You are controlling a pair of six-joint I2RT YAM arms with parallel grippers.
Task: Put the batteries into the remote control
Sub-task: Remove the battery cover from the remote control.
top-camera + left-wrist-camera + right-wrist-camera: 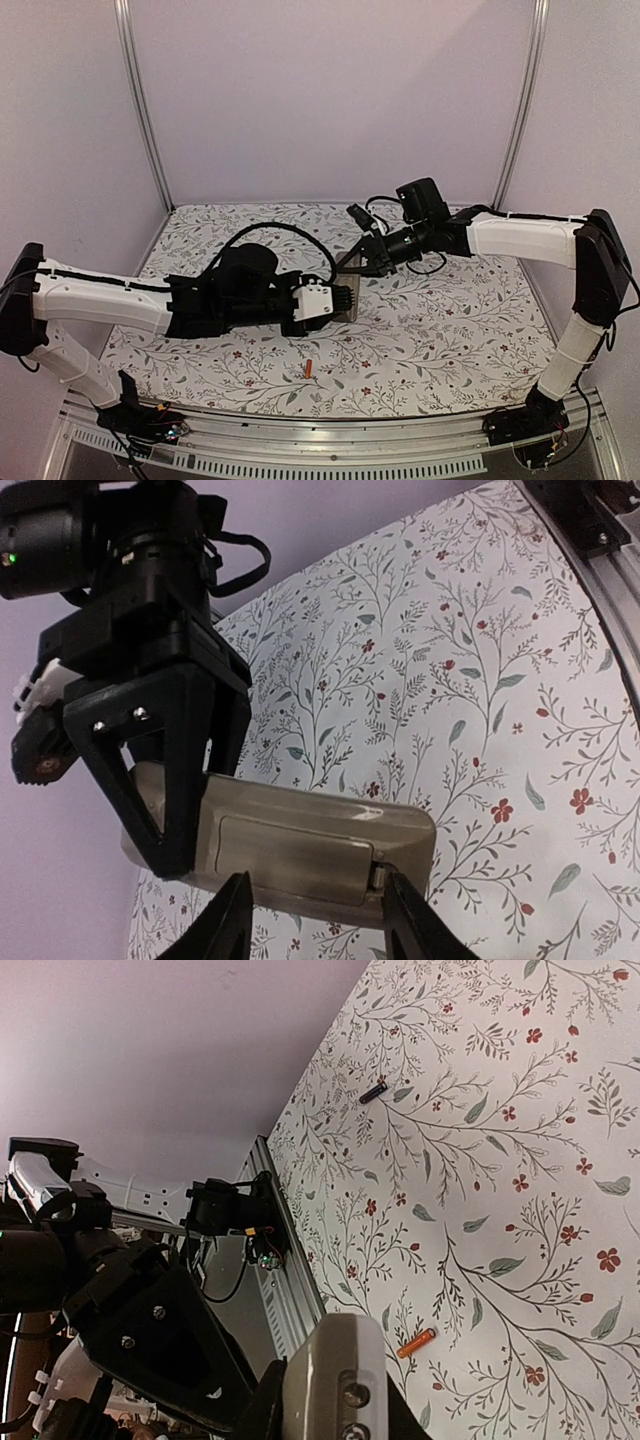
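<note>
The remote control (320,840) is held in the air, its grey-beige back with the battery cover facing the left wrist camera. The cover has a small gap at its right end. My right gripper (335,1405) is shut on one end of the remote (335,1370) and shows as black fingers (150,800) in the left wrist view. My left gripper (315,905) is open, with its fingertips (240,895) at the remote's lower edge on either side of the cover. The orange-red battery (310,370) lies on the table near the front, and also shows in the right wrist view (417,1342). The dark battery (373,1092) lies farther off.
The floral tablecloth (450,330) covers the table. A metal rail (330,440) runs along the near edge. Both arms meet above the table's middle (350,290). Purple walls with metal posts (145,110) close in the back and sides.
</note>
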